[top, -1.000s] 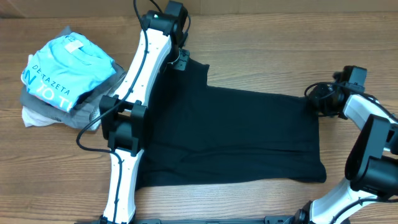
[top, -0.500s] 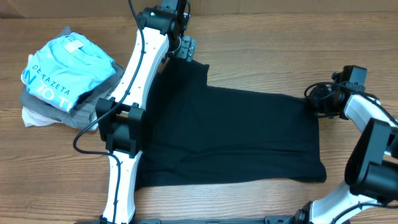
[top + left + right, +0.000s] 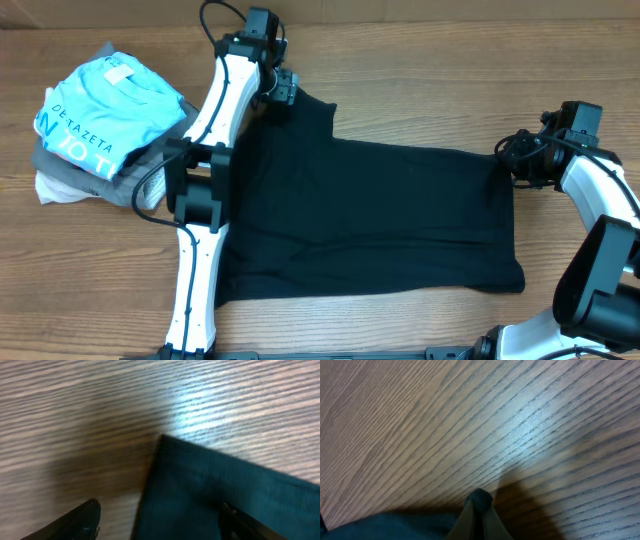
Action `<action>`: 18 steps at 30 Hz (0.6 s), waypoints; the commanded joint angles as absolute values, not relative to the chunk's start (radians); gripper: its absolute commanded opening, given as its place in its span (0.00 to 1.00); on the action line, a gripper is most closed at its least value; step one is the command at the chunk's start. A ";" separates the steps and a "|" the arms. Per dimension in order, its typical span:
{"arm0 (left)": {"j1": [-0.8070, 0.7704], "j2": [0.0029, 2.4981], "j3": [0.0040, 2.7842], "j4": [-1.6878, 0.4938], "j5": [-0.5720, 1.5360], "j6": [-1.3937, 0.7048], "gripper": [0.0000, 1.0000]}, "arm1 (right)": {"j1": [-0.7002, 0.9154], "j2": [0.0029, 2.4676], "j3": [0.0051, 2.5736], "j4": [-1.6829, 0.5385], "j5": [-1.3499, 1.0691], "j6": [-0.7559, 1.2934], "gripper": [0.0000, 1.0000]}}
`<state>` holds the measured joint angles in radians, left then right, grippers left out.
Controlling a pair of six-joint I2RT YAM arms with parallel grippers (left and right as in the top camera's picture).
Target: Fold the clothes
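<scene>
Far left: folded light blue shirt [image 3: 105, 105] with dark blue lettering atop grey and white garments [image 3: 48, 160], apart from black T-shirt [image 3: 380, 220]. My left arm [image 3: 215, 130] overlies T-shirt's left edge, hiding it. My left gripper [image 3: 282, 88] spread, 2 fingers over T-shirt's upper corner [image 3: 167, 445], gripping nothing. T-shirt flat, mid-table [image 3: 420, 60]. My right gripper [image 3: 518, 160] pressed together, pinching T-shirt's right edge.

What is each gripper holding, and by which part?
The right gripper pinches the black T-shirt at its top right corner. The left gripper is open over a sleeve corner, holding nothing.
</scene>
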<state>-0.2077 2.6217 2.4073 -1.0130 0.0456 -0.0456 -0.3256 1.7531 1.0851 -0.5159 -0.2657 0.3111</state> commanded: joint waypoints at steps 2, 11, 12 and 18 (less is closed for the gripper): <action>-0.221 2.644 2.407 -0.973 0.103 -0.037 0.73 | -0.324 1.725 1.095 -0.511 -0.274 0.310 0.04; -0.223 2.646 2.406 -0.967 0.094 -0.046 0.63 | -0.324 1.725 1.095 -0.511 -0.274 0.310 0.04; -0.222 2.646 2.405 -0.964 0.093 -0.049 0.66 | -0.324 1.725 1.095 -0.510 -0.274 0.310 0.04; -0.222 2.646 2.404 -0.953 0.074 -0.049 0.72 | -0.324 1.725 1.095 -0.508 -0.274 0.310 0.04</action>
<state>-0.2211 2.6278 2.4073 -0.9550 0.0780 -0.0498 -0.3256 1.7531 1.0851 -0.5152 -0.2657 0.3103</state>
